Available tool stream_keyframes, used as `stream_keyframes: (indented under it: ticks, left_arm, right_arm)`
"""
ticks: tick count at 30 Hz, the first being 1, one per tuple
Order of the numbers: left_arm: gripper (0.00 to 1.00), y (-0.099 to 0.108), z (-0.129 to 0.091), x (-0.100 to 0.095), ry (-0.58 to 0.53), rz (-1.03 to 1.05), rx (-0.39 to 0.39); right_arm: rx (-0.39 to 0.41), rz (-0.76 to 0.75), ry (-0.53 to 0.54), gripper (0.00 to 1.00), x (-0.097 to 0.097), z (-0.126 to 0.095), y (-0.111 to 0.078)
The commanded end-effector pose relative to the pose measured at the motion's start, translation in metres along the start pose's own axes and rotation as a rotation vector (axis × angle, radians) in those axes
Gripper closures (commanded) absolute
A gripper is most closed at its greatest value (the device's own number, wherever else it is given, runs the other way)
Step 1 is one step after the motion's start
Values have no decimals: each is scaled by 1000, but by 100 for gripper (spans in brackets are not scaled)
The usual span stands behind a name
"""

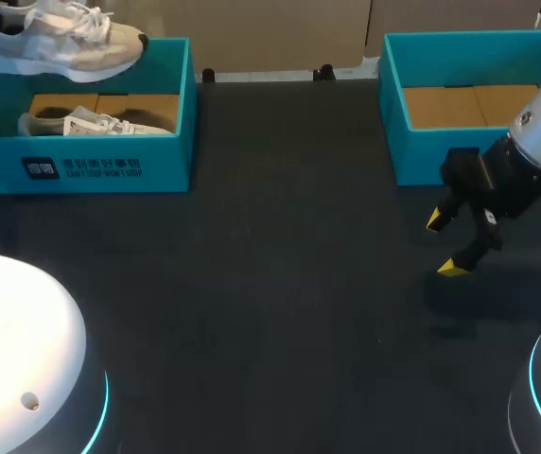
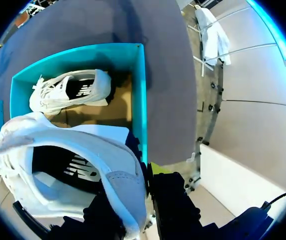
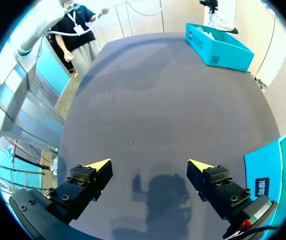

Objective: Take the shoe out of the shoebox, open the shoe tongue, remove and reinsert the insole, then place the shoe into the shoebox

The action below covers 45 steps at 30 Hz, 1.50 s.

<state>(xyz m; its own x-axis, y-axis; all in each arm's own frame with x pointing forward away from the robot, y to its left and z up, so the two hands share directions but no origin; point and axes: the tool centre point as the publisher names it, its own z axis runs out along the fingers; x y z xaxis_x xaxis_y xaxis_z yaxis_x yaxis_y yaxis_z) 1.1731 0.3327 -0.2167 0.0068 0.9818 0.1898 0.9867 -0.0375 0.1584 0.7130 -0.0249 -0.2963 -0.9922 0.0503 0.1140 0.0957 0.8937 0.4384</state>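
Head view, taken from its left side, showed a white-and-beige laced sneaker [image 1: 62, 40] hanging in the air above the left teal cardboard shoebox [image 1: 171, 123], lifted clear of it. A second matching sneaker [image 1: 91, 123] stood upright on the brown base inside. In the left wrist view the left fingers [image 2: 175, 207] were closed on the lifted sneaker's heel end, one on either side of it, with a single yellow tip showing just beside the heel. The sneaker looked light, with a soft mesh upper that would give under pressure and a firmer foam sole. I judged the padded heel collar and the edge of the sole the surest places to hold. The tongue and laces looked limp and would need a fine pinch, and the thin insole would likely bend and drag against the lining on its way out. Across the middle, the dark grey matte table [image 1: 280, 284] spread flat and wide between the two boxes, and its dull surface would probably keep a rubber sole from sliding once the sneaker was set down. At the right stood a second teal cardboard box [image 1: 393, 132], its brown base in sight. The right fingers [image 3: 210, 177] hovered spread apart, holding nothing, above the table just in front of it.
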Motion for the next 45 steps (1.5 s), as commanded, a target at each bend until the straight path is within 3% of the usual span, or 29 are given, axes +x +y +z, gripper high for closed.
stream_keyframes:
  ticks: [1,7,20,31,45]
  left_arm:
    - [100,-2,4,-8,13,10,9]
    - [100,-2,19,-20,68,-53,27]
    - [100,12,41,-17,99,-155,63]
    - [100,-1,62,-34,111,-110,54]
    - [100,-10,86,-38,122,-149,73]
  right_arm:
    - [2,0,-2,0,1,1,0]
    - [2,0,-2,0,1,1,0]
    - [2,0,-2,0,1,1,0]
    - [2,0,-2,0,1,1,0]
    - [2,0,-2,0,1,1,0]
